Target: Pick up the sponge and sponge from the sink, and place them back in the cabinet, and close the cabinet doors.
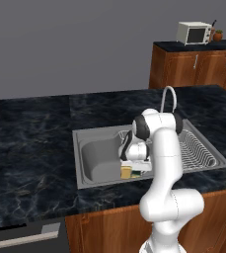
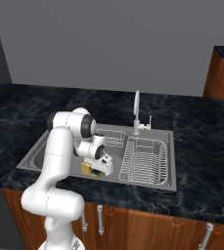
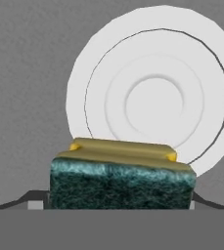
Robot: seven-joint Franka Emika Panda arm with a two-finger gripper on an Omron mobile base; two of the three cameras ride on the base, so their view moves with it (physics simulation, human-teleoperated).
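Note:
One sponge [image 3: 121,180], dark green face over a yellow body, lies on the floor of the grey steel sink [image 1: 78,163] near its front wall, just in front of the round white plate [image 3: 155,97]. My gripper [image 3: 116,205] reaches down into the basin and its two finger tips press against the sponge's left and right ends. From the base views, the sponge [image 1: 127,172] [image 2: 88,168] shows as a yellow and green patch under the hand [image 1: 130,168] [image 2: 96,168]. The arm hides much of the basin. The cabinet and the cabinet doors are in view.
A curved faucet [image 1: 169,96] [image 2: 137,110] stands behind the sink. The ridged draining side [image 1: 198,150] [image 2: 143,161] lies to the right, with a small wire basket [image 2: 114,141] behind the hand. Black marble counter [image 1: 30,138] surrounds the sink. A white microwave [image 1: 194,32] sits on far base units.

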